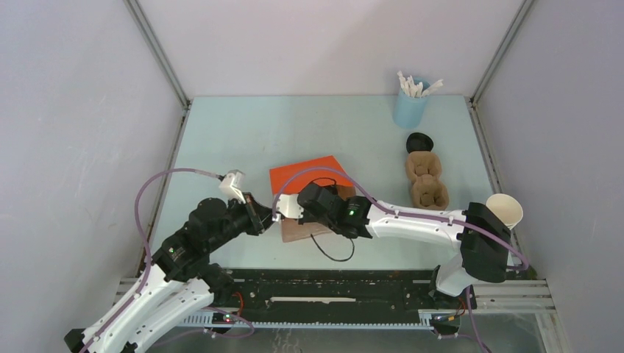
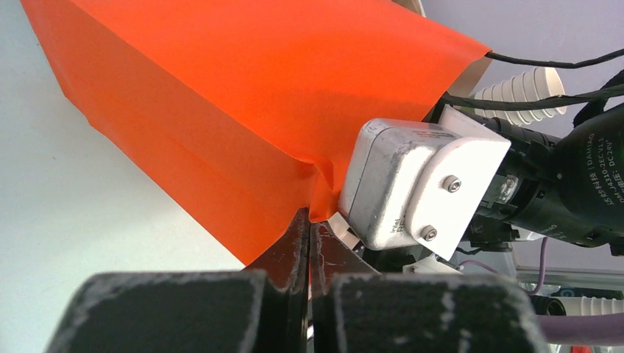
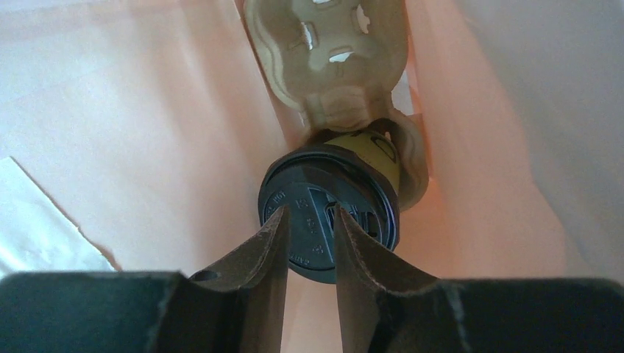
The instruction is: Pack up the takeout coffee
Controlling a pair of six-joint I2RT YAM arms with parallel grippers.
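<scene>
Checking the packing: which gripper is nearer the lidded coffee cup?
Right: the right gripper is at the cup's lid inside the bag; the left gripper pinches the bag's edge.

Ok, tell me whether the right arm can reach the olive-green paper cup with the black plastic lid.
Probably yes: the right gripper is inside the orange bag, fingertips at the olive-green cup's black lid, nothing between.

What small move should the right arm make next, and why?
Probably loosen the right gripper and draw it straight back out of the orange bag. The takeout coffee already sits in the pulp carrier inside the bag, and the left gripper pinches the bag's edge. Whether the right fingers grip the black lid is unclear.
</scene>
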